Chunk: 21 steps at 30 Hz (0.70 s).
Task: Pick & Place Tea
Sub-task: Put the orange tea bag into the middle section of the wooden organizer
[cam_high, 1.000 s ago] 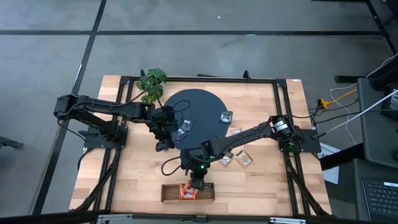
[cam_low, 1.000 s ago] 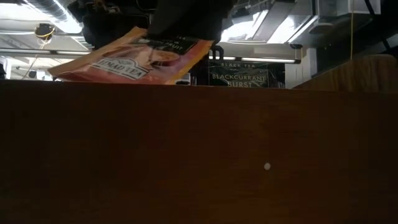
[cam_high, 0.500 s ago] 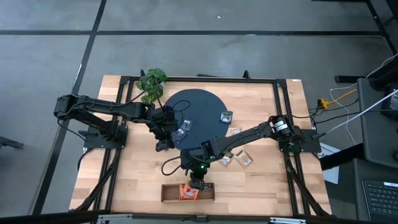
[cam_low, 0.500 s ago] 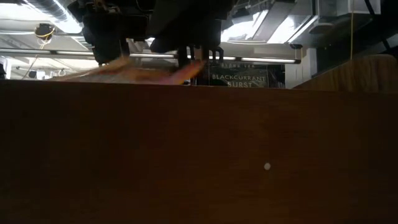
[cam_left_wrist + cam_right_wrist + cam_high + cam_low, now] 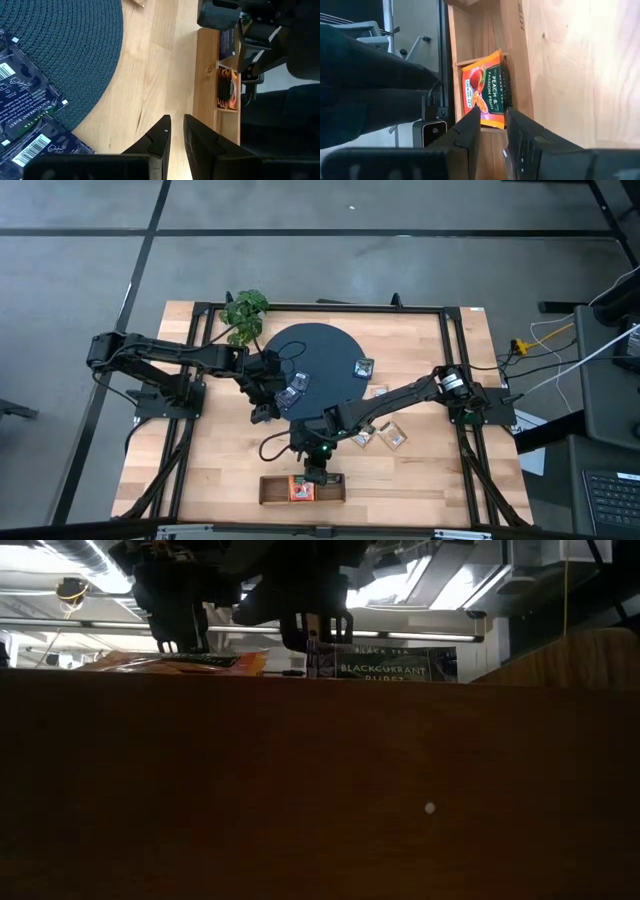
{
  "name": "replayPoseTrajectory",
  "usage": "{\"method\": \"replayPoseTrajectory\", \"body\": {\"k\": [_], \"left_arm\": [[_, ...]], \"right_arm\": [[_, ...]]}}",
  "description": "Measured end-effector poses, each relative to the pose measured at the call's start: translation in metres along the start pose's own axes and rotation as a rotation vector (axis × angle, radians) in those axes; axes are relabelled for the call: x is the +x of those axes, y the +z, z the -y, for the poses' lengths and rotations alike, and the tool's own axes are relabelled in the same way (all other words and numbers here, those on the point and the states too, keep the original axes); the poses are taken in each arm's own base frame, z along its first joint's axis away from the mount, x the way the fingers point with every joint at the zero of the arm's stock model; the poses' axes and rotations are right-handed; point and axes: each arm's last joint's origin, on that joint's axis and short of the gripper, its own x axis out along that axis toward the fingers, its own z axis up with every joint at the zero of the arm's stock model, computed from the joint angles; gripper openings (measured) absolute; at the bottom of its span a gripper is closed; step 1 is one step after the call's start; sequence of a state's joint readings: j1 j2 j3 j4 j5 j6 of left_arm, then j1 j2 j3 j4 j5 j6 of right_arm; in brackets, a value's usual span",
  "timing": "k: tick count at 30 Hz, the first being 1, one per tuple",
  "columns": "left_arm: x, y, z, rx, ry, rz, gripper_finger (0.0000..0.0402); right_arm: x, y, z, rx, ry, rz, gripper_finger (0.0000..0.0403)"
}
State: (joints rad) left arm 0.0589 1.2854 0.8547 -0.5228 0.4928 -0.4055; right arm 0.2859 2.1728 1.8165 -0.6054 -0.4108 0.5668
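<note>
Orange sachet (image 5: 487, 90) seen lying flat in tray (image 5: 272, 489), directly below right claw (image 5: 316, 473), fingers parted. Left claw (image 5: 262, 412) near-shut at mat's (image 5: 320, 345) 8 o'clock edge, blue sachets (image 5: 25, 107) nearest.

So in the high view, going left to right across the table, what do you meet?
Plant → left gripper → orange sachet in the wooden tray → blue sachet on the dark mat → clear sachet on the wood.

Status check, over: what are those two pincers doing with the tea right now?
Right pincer open above the tray. Orange sachet lying in its middle compartment. Left pincer empty, beside the mat. Nothing in the way.
</note>
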Motion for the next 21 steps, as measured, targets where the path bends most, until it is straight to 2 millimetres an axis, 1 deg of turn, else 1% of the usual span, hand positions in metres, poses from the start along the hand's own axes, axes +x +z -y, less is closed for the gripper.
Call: {"method": "replayPoseTrajectory", "body": {"k": [3, 6, 9, 12, 16, 18, 21], "left_arm": [[0.001, 0.000, 0.001, 0.005, -0.007, -0.004, 0.0047], [0.003, -0.001, 0.006, 0.023, -0.018, -0.005, 0.0047], [0.006, -0.003, 0.012, 0.054, -0.037, -0.005, 0.0047], [0.009, -0.003, 0.020, 0.090, -0.062, 0.012, 0.0047], [0.012, 0.000, 0.032, 0.108, -0.113, 0.060, 0.0047], [0.013, 0.001, 0.038, 0.104, -0.146, 0.083, 0.0047], [0.016, 0.001, 0.050, 0.095, -0.200, 0.102, 0.0047]], "right_arm": [[-0.008, -0.004, -0.011, -0.062, -0.011, 0.015, 0.0095], [-0.021, -0.013, -0.027, -0.131, -0.100, 0.048, 0.0095], [-0.033, -0.025, -0.038, -0.172, -0.205, 0.070, 0.0095], [-0.040, -0.034, -0.038, -0.161, -0.231, 0.085, 0.0095], [-0.045, -0.051, -0.027, -0.070, -0.233, 0.110, 0.0095], [-0.046, -0.058, -0.025, -0.033, -0.187, 0.170, 0.0095], [-0.052, -0.063, -0.026, 0.037, -0.056, 0.276, 0.0095]]}}
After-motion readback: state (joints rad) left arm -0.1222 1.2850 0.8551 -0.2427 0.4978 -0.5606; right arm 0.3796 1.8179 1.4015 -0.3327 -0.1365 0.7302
